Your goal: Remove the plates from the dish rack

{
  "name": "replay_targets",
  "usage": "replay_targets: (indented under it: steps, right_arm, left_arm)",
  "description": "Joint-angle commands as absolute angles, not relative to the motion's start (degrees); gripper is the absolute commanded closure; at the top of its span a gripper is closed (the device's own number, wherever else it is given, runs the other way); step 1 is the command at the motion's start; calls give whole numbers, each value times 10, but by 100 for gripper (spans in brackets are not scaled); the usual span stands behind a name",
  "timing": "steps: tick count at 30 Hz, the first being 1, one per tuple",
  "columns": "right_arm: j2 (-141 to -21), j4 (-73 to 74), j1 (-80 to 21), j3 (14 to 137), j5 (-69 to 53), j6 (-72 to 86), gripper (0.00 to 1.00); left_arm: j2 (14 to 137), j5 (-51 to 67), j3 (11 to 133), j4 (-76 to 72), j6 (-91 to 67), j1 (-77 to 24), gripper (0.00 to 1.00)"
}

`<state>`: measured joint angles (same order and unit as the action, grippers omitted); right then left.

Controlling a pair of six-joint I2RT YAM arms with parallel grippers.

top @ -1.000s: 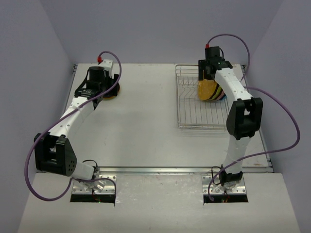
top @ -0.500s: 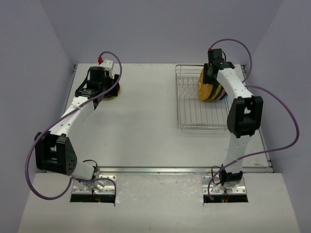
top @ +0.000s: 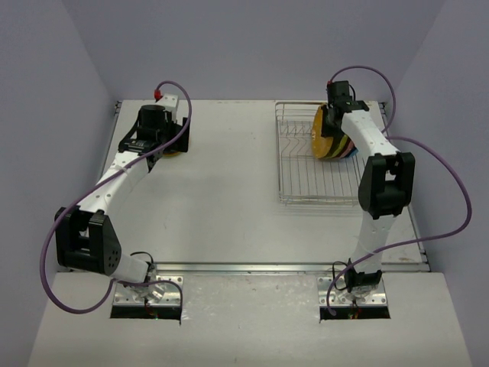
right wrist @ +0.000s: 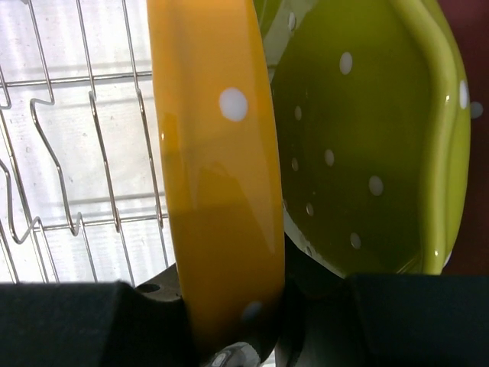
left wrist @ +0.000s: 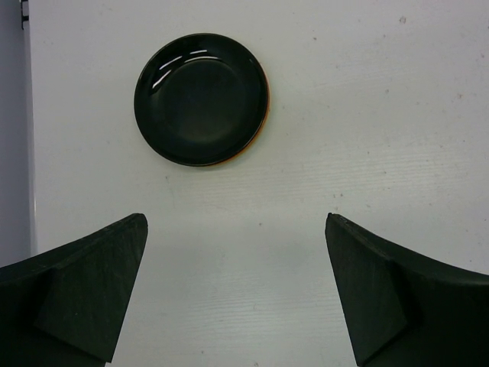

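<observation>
The dish rack (top: 306, 182) stands at the back right with several plates upright in it. My right gripper (top: 330, 122) reaches down into it from above. In the right wrist view its jaws (right wrist: 229, 310) are shut on the rim of the yellow plate (right wrist: 210, 153), which stands in the rack wires (right wrist: 76, 153). The lime green plate (right wrist: 367, 138) stands right behind it. At the back left a black plate (left wrist: 201, 99) lies flat on an orange one on the table. My left gripper (left wrist: 235, 220) hovers open on the near side of that stack, holding nothing.
Behind the yellow plate (top: 319, 141) more plates (top: 348, 147) in dark, pink and teal sit in the rack. The near half of the rack holds only bare wires. The side walls stand close to both the stack and the rack.
My right gripper has moved down and a little to the front onto the yellow plate and shut on its rim. My left gripper's jaws have opened wider above the table.
</observation>
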<state>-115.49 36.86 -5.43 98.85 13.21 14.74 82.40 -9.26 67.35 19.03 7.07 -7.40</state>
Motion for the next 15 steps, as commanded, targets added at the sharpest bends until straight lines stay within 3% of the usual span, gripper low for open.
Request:
replay_targets:
  steps: [1,15]
  right_arm:
    - [-1083,360,-65,1018,119,153,100]
    - [-995,247,-145,992,257,29,100]
  left_arm:
    - [824,-96,684,167,63,-72,0]
    - [828,-96,707,178,55,-72,0]
